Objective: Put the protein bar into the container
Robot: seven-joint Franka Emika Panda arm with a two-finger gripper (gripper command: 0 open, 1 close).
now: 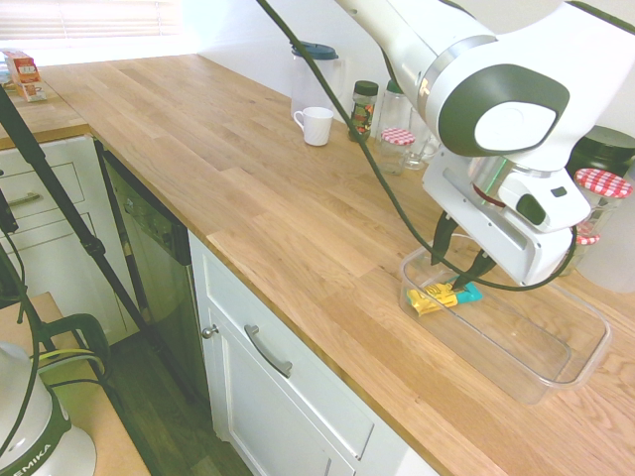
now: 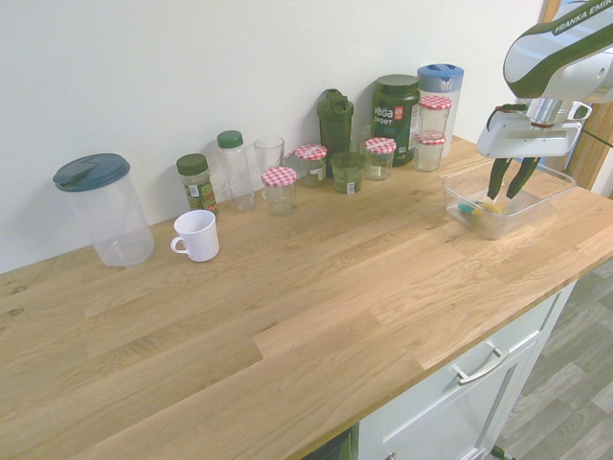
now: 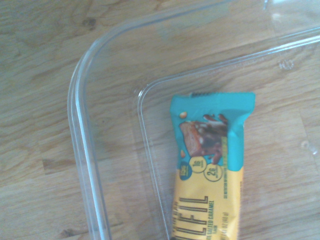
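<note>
Gripper [image 2: 511, 189], fingers spread and empty, poised directly above the protein bar [image 1: 443, 296], which lies flat at one end of the container [image 1: 556, 372].

Kitchen: long light-oak plank countertop [image 2: 287, 316] along a plain white wall [image 2: 239, 67]. White shaker cabinets with metal bar handles [image 1: 268, 352] below. Dark wood-plank floor [image 1: 179, 416]. Bright window with white blinds [image 1: 89, 20] at far end.

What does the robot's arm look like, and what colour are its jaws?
The arm is smooth and white with rounded dark grey joint covers. A black cable loops along it. Grey letters spell part of "FRANKA EMIKA" in the second exterior view. The gripper has a white body and thin dark jaws.
</note>
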